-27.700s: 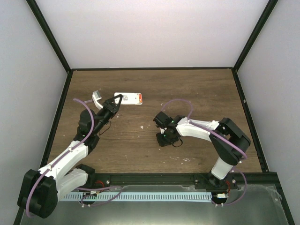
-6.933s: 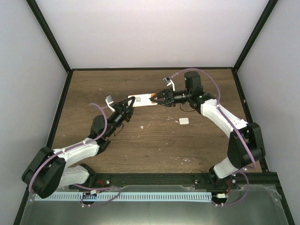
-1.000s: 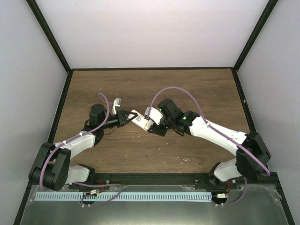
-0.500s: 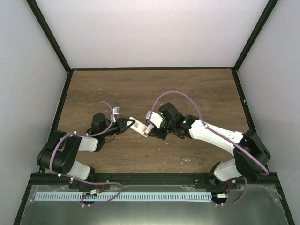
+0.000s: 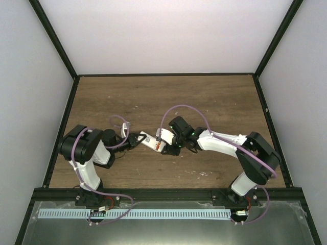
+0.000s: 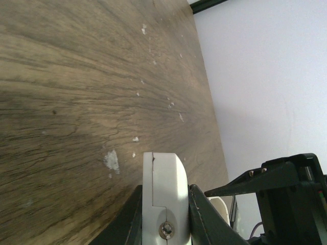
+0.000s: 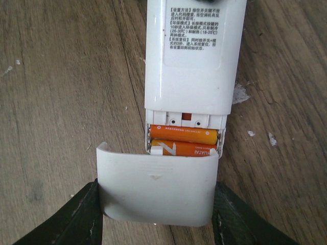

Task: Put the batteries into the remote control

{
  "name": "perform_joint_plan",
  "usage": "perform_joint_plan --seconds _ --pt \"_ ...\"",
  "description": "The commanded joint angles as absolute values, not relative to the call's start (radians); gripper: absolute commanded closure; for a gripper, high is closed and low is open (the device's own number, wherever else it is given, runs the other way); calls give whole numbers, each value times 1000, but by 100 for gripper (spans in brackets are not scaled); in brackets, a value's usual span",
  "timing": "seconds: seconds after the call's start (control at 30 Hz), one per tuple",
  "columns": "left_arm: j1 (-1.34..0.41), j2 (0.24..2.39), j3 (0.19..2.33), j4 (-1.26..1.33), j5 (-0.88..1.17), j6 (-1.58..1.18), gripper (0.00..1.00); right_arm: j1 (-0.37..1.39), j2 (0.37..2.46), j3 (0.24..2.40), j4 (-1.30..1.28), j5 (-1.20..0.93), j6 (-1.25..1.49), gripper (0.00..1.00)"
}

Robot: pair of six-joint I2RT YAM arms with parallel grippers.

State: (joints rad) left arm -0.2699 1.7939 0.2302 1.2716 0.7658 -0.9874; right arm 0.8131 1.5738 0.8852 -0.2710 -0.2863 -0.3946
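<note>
1. There is a brown wooden table point(image 5: 204, 97) with white walls point(image 5: 163, 35) around it and a black frame point(image 5: 56, 46) at the edges.
2. The wood has some small white specks point(image 6: 111, 159) on it.
3. The two robot arms reach in from the sides, and their tips meet near the middle of the table.
4. The remote control point(image 5: 148, 141) sits between the two tips, with its plain white back facing up.
5. It is held just above the wood.
6. The left gripper point(image 5: 134, 140) pinches one end of the remote control. Its wrist camera shows a black finger pressed on each side of the white edge point(image 6: 162, 189).
7. The right gripper point(image 5: 166, 144) is at the other end. Its two black fingers squeeze a white battery lid point(image 7: 156, 191) by its sides.
8. The slot at that end of the remote control is open.
9. The batteries point(image 7: 185, 136) are inside the slot. They are orange, and they lie side by side across the remote control.
10. The top edge of the battery lid covers part of the nearer battery. The other one shows all the way.
11. Above the slot, the back of the remote control has a label point(image 7: 195, 30) with tiny writing.
</note>
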Motion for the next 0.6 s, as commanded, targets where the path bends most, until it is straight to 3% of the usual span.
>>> perform_joint_plan --seconds 0.0,0.57 --pt "-248 1871 214 1489 777 -1028 100 807 1602 894 -234 -280 -434 70" --pt "-242 1953 197 1546 729 -1034 100 805 1735 983 -209 -223 -484 70"
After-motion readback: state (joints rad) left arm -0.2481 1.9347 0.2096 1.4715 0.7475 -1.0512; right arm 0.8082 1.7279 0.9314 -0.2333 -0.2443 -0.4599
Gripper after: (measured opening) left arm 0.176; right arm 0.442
